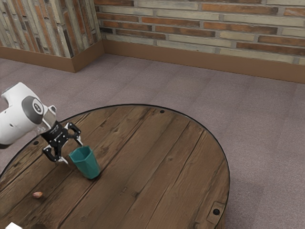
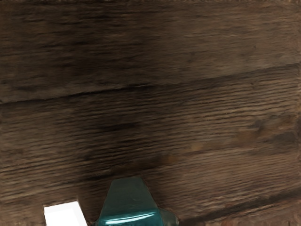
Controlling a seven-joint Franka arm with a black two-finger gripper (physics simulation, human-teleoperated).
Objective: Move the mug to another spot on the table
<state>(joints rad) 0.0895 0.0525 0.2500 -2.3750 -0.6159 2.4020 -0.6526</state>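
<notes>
Small brown lump (image 1: 37,194): lying nearest the camera on the round table of dark wooden planks (image 1: 157,162), well apart from the mug. A slide toward the camera is likely risking a knock against it.
Near table rim: lying out of sight past the exterior view's lower edge, so the room that way cannot be told. A push in that direction is risking sending the mug toward the drop.
Teal tapered glossy mug (image 1: 85,162): sitting on the planks at the exterior view's left, seeming to lean its rim toward the gripper. In the wrist view it is showing just under the hand (image 2: 129,202).
Small white block (image 2: 63,214): lying just beside the mug in the wrist view. What it is cannot be told.
Black two-finger gripper (image 1: 71,151): jaws standing spread wide and clamping nothing, with the tips sitting right at the mug's rim.
Tipping risk: a tip is pressing near the rim, high on a narrow-based mug, so one-sided contact is likely toppling or rolling it.
Slip risk: the tapered, glossy wall is inviting a squeeze to slide upward.
Open planks: bare wood is stretching toward the exterior view's right and centre, offering the widest room.
Far rim: running well apart from the mug, with carpet floor and brick wall lying beyond.
</notes>
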